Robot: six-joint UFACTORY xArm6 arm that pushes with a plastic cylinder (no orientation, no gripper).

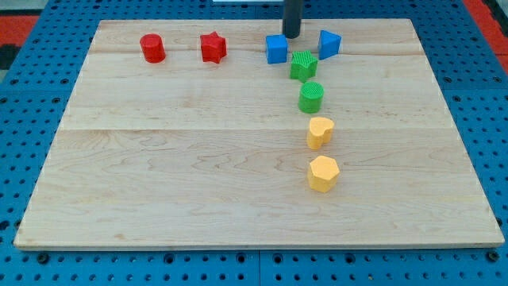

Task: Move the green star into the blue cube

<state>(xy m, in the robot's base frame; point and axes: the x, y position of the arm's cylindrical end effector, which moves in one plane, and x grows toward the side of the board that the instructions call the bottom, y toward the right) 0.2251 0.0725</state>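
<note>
The green star [303,64] sits near the view's top, just below and to the right of the blue cube [276,48]; the two stand close, almost touching at a corner. My tip [292,36] is at the board's top edge, between the blue cube and a blue triangular block [329,44], just above the green star.
A green cylinder [311,96] lies below the star. Below it are a yellow heart-like block [320,132] and a yellow hexagon [323,173]. A red cylinder [152,48] and a red star [213,48] sit at the top left. The wooden board [159,159] rests on a blue pegboard.
</note>
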